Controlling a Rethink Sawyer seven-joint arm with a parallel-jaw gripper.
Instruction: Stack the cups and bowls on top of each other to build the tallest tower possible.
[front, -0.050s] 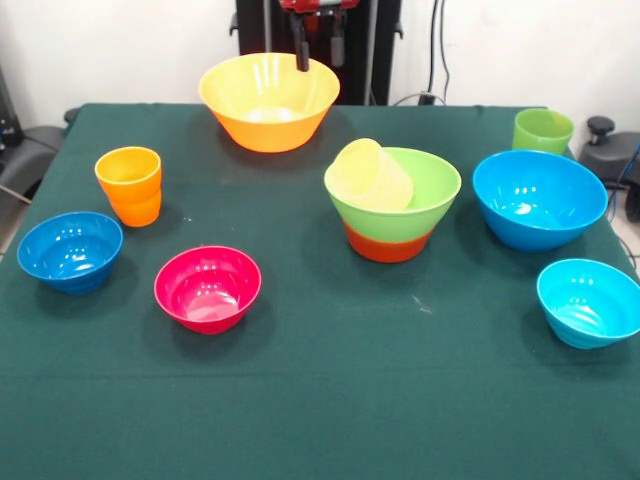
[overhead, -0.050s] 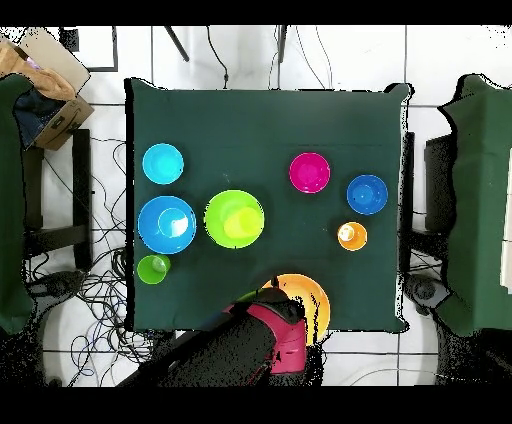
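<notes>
My gripper (front, -0.050s: 318, 46) hangs open and empty at the table's far edge, above the rim of the big yellow-orange bowl (front, -0.050s: 268, 100). The tower (front, -0.050s: 392, 205) stands right of centre: the light green bowl (front, -0.050s: 410, 205) sits in the orange-red bowl (front, -0.050s: 388, 244), and the pale yellow cup (front, -0.050s: 372, 175) lies tilted inside the green one. An orange cup (front, -0.050s: 129, 185) stands at the left and a light green cup (front, -0.050s: 542, 131) at the far right. In the overhead view my arm (overhead, -0.050s: 262, 335) covers part of the yellow-orange bowl (overhead, -0.050s: 312, 300), near the tower (overhead, -0.050s: 234, 218).
Loose bowls ring the tower: small dark blue (front, -0.050s: 70, 250) at the left, magenta (front, -0.050s: 208, 288) near the front, big blue (front, -0.050s: 540, 198) and small cyan (front, -0.050s: 588, 300) at the right. A green cloth (front, -0.050s: 330, 400) covers the table. Cables lie on the floor (overhead, -0.050s: 90, 290).
</notes>
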